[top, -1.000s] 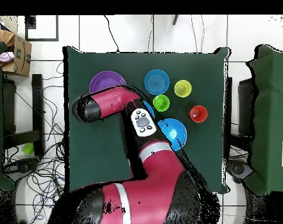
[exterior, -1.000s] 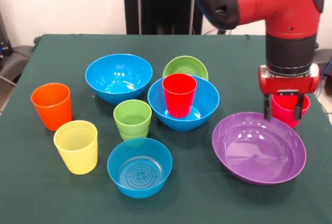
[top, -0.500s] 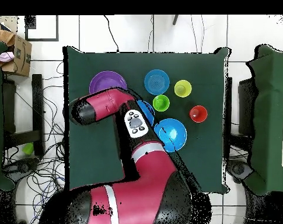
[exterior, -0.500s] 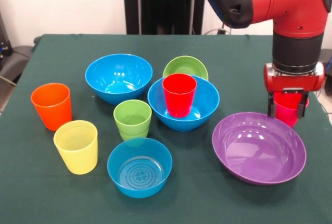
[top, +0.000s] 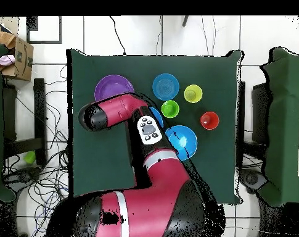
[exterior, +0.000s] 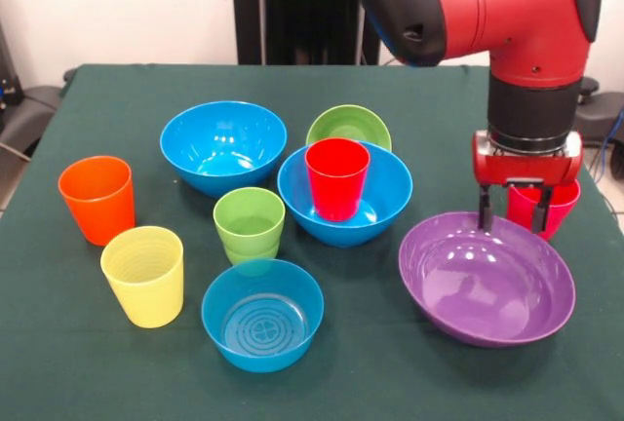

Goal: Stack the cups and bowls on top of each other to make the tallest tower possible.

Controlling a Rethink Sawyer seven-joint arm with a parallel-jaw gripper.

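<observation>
The red cup (exterior: 337, 179) stands upright inside the large blue bowl (exterior: 345, 194), which I take for the start of a tower, so the wide purple bowl (exterior: 487, 279) looks the likely next layer and that would explain the arm hanging over its far edge. The gripper (exterior: 514, 211) has its two dark fingers (exterior: 485, 210) spread apart and holding nothing, their tips just above the purple bowl's far rim; the pinkish-red cup (exterior: 543, 206) sits just behind it, and the other cups and bowls lie well off toward the orange cup (exterior: 97, 199)
</observation>
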